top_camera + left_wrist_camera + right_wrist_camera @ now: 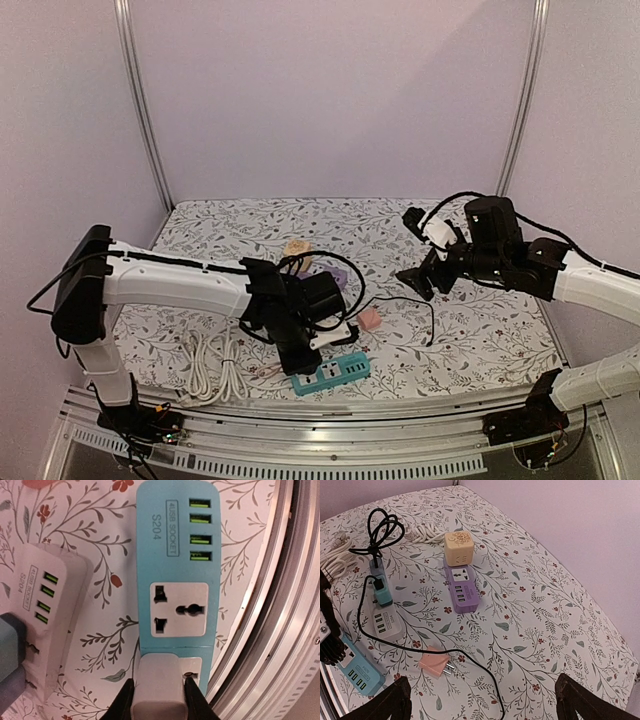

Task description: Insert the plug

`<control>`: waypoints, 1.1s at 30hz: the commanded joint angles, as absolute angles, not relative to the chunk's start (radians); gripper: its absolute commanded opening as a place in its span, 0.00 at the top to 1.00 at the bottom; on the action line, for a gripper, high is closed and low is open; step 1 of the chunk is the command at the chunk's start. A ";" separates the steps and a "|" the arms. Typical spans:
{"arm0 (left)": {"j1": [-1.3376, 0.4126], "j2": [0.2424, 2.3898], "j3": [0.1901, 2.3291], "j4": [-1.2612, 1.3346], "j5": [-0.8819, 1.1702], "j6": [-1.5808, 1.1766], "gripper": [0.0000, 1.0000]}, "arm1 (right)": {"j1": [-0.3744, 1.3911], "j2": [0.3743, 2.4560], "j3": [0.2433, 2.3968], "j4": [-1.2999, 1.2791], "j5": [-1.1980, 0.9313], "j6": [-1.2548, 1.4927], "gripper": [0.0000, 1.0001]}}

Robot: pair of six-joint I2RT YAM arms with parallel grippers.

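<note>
Top view: your left gripper (300,352) is hanging over the teal power strip (335,371) at lower centre, and your right gripper (415,280) is hovering at right.

Left wrist view: it is clamping the white plug (157,682) at bottom centre, over the strip's bottom socket (198,662). Seating depth unclear.

Right wrist view: the jaws are standing wide apart, gripping nothing.

Judged step: you are inserting. The next move is calling for the left gripper to let go of the plug.

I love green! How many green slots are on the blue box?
4 green slots, all in one line on the blue power strip, beside its label. None seems hidden.
</note>
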State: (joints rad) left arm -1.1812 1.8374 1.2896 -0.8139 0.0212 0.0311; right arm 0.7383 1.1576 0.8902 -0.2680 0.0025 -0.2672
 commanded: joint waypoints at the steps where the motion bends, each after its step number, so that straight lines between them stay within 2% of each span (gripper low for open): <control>1: -1.198 1.945 1.231 -0.807 0.033 0.052 1.00 | 0.732 1.168 0.884 -0.252 0.054 -0.245 0.01; 2: -1.198 1.940 1.229 -0.805 0.037 0.064 0.96 | 0.730 1.171 0.890 -0.252 0.056 -0.237 0.01; 6: -1.200 1.918 1.248 -0.816 0.037 0.130 0.21 | 0.719 1.185 0.915 -0.247 0.059 -0.192 0.01; 7: -1.200 1.910 1.256 -0.822 0.037 0.146 0.09 | 0.717 1.187 0.920 -0.247 0.066 -0.183 0.01; 8: -1.200 1.901 1.263 -0.826 0.036 0.165 0.02 | 0.715 1.187 0.924 -0.244 0.076 -0.174 0.01; 23: -1.203 1.805 1.410 -0.952 0.028 0.367 0.01 | 0.707 1.126 0.938 -0.240 -0.015 -0.116 0.01; 28: -1.224 1.799 1.503 -1.038 0.153 0.415 0.01 | 0.708 1.110 0.939 -0.262 -0.016 -0.120 0.01; 33: -1.210 1.765 1.554 -1.071 0.158 0.416 0.01 | 0.707 1.101 0.971 -0.364 -0.154 -0.218 0.01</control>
State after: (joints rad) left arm -1.2118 1.8126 1.5154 -1.0012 0.1177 0.3904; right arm 0.7124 1.1198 0.9237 -0.2752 -0.0338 -0.1520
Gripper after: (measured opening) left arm 0.995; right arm 0.988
